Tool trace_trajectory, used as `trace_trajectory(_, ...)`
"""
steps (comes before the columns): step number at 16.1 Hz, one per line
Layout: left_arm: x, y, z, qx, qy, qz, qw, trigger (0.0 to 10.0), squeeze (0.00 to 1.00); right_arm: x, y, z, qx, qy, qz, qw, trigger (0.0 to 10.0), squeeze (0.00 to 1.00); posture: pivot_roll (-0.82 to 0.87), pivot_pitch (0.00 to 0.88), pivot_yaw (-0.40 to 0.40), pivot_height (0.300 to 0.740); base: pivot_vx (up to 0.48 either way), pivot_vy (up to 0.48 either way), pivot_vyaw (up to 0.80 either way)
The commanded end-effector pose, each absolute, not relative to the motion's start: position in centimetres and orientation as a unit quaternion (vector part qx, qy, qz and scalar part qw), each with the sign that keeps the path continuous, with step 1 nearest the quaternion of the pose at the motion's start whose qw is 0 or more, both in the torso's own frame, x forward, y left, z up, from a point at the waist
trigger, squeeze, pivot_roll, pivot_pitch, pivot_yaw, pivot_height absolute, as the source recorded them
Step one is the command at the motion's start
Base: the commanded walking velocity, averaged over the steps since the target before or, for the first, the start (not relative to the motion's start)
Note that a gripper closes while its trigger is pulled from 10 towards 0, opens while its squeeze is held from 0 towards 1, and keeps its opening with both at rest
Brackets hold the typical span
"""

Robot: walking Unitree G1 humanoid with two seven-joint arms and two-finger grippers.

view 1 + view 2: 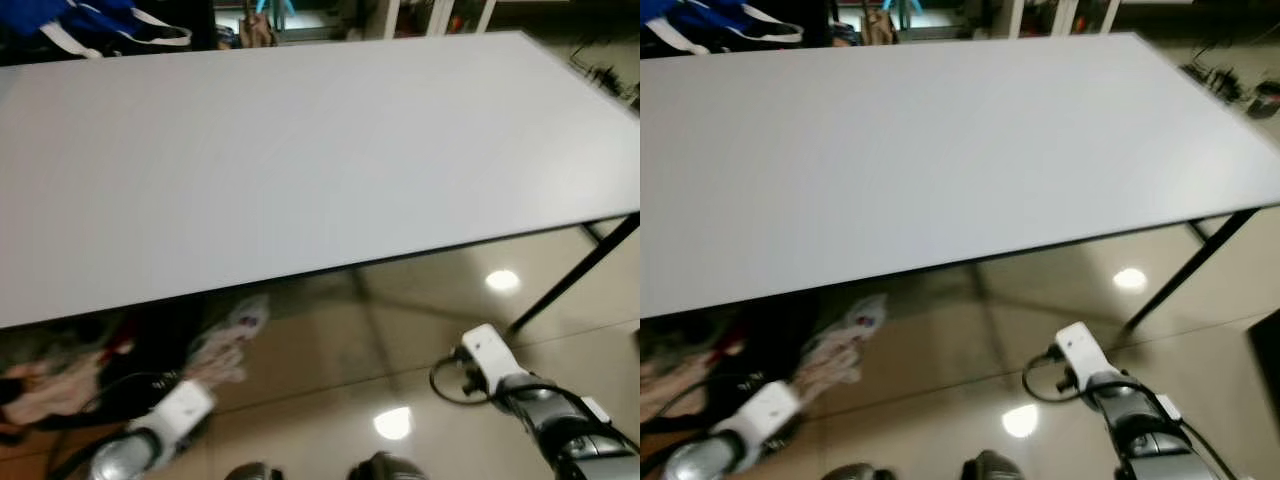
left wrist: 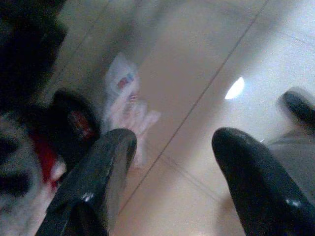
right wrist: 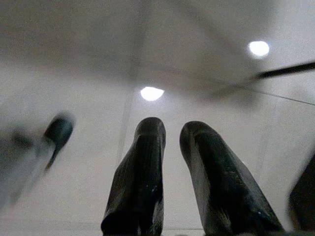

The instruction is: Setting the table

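A long pale grey table [image 1: 300,150] stretches across in front of me, its top bare. Both silver arms hang low below its near edge, the left arm [image 1: 155,425] on the left and the right arm [image 1: 545,405] on the right. In the left wrist view my left gripper [image 2: 172,140] is open over the glossy floor, with nothing between its fingers [image 2: 106,167]. In the right wrist view my right gripper [image 3: 172,129] points at the floor, its fingers [image 3: 142,167] close together and holding nothing.
A blue bag [image 1: 100,22] lies at the table's far left corner. Clothes and dark bags [image 1: 60,385] and a crumpled plastic bag [image 1: 235,335] sit on the floor under the table's left part. A black table leg [image 1: 580,270] slants at right. Cables [image 1: 605,75] lie beyond.
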State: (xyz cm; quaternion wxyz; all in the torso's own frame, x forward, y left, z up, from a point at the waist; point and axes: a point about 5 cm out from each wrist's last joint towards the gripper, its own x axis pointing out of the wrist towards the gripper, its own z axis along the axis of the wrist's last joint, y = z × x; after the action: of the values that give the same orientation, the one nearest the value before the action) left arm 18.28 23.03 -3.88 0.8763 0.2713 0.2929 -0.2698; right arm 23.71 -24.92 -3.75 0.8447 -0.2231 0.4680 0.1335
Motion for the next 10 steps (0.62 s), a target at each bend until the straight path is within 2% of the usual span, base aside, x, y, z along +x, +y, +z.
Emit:
trace_trajectory(1, 18.4, 22.1, -2.7, 0.236, 0.271, -0.312, 0.880, 10.0, 0.00, 23.1, -24.4, -3.9, -0.230, 0.480, 0.214, 0.819, 10.0, 0.00, -0.12, 0.103, 0.002, 0.740, 0.000, 0.461, 0.00)
trace_trajectory(3, 18.5, 20.1, -0.3, 0.186, 0.236, -0.377, 0.876, 10.0, 0.00, 23.4, -23.9, -2.7, -0.242, 0.449, 0.329, 0.795, 10.0, 0.00, -0.12, 0.104, 0.002, 0.740, 0.000, 0.461, 0.00)
trace_trajectory(4, 18.7, 19.5, 0.8, 0.162, 0.220, -0.392, 0.878, 10.0, 0.00, 23.8, -23.6, -1.7, -0.224, 0.428, 0.364, 0.796, 10.0, 0.00, -0.12, 0.103, -0.001, 0.740, 0.000, 0.461, 0.00)
trace_trajectory(5, 18.9, 18.5, 3.2, 0.120, 0.190, -0.425, 0.877, 10.0, 0.00, 24.2, -23.1, 0.8, -0.196, 0.384, 0.431, 0.793, 10.0, 0.00, -0.12, 0.103, -0.001, 0.740, 0.000, 0.461, 0.00)
trace_trajectory(6, 18.9, 17.9, 5.1, 0.085, 0.167, -0.449, 0.874, 10.0, 0.00, 23.9, -22.7, 2.9, -0.181, 0.358, 0.490, 0.774, 10.0, 0.00, -0.12, 0.099, -0.002, 0.740, 0.000, 0.461, 0.00)
trace_trajectory(10, 18.0, 16.6, 10.8, -0.052, 0.082, -0.528, 0.843, 10.0, 0.00, 23.7, -19.3, 10.2, -0.091, 0.225, 0.629, 0.738, 10.0, 0.00, -0.11, 0.087, -0.006, 0.740, 0.000, 0.461, 0.00)
